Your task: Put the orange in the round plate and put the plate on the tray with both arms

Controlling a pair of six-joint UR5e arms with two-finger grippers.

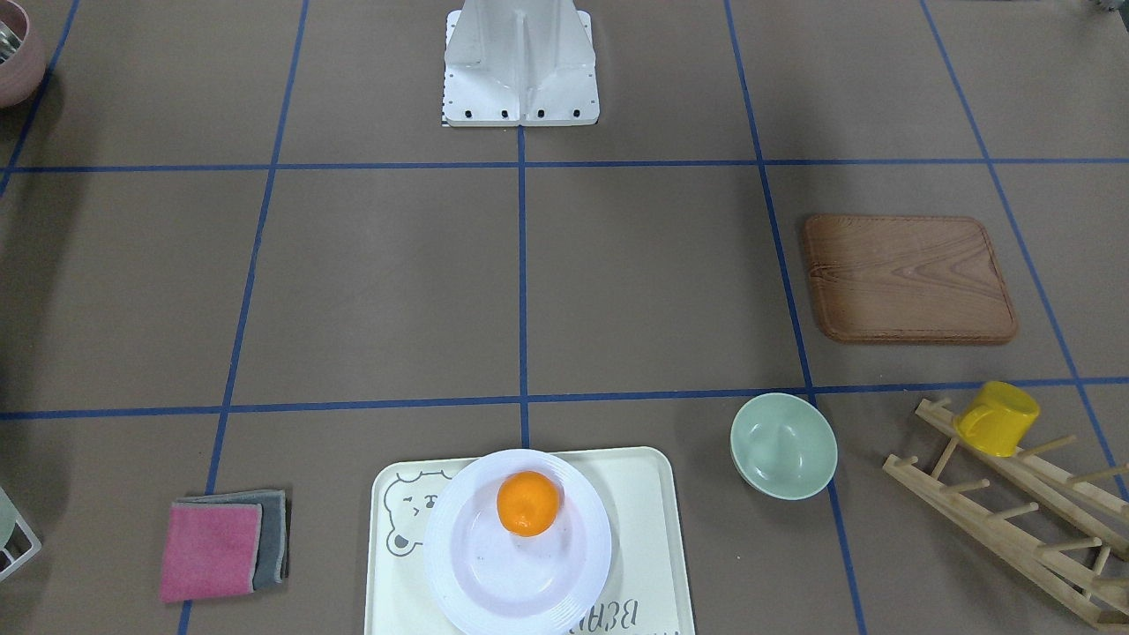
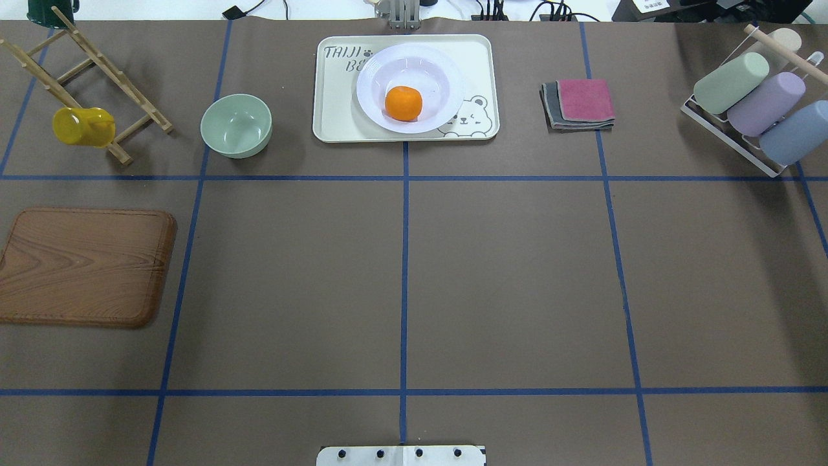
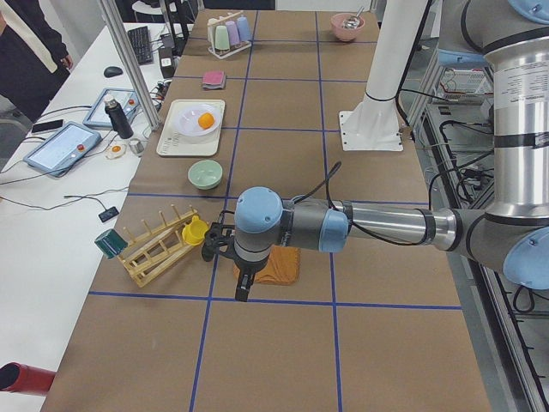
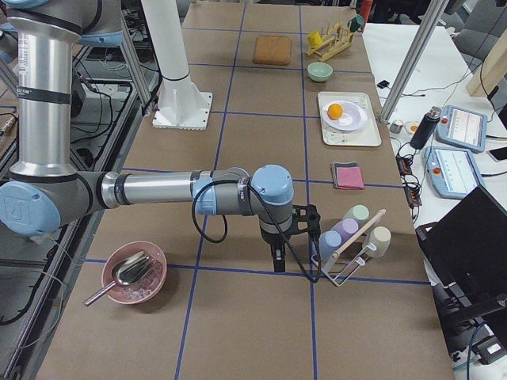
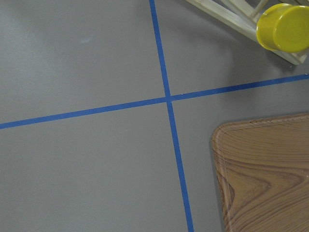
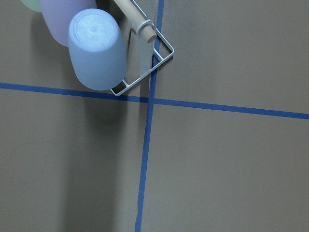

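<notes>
The orange [image 2: 403, 103] lies in the well of the round plate [image 2: 435, 68], and the plate rests on the cream bear tray [image 2: 336, 97] at the table's far middle. All three also show in the front view: orange [image 1: 527, 503], plate [image 1: 494, 573], tray [image 1: 644, 511]. My left gripper [image 3: 242, 290] hangs over the table beside the wooden board, far from the tray. My right gripper [image 4: 277, 261] hangs near the cup rack at the other end. Neither wrist view shows fingers, so I cannot tell whether either gripper is open or shut.
A pale green bowl [image 2: 235, 125] sits left of the tray and folded cloths [image 2: 579, 102] sit right of it. A wooden rack with a yellow cup [image 2: 83, 126], a brown board [image 2: 84, 265], a cup rack [image 2: 757, 107] and a pink bowl [image 4: 133, 273] line the table's ends.
</notes>
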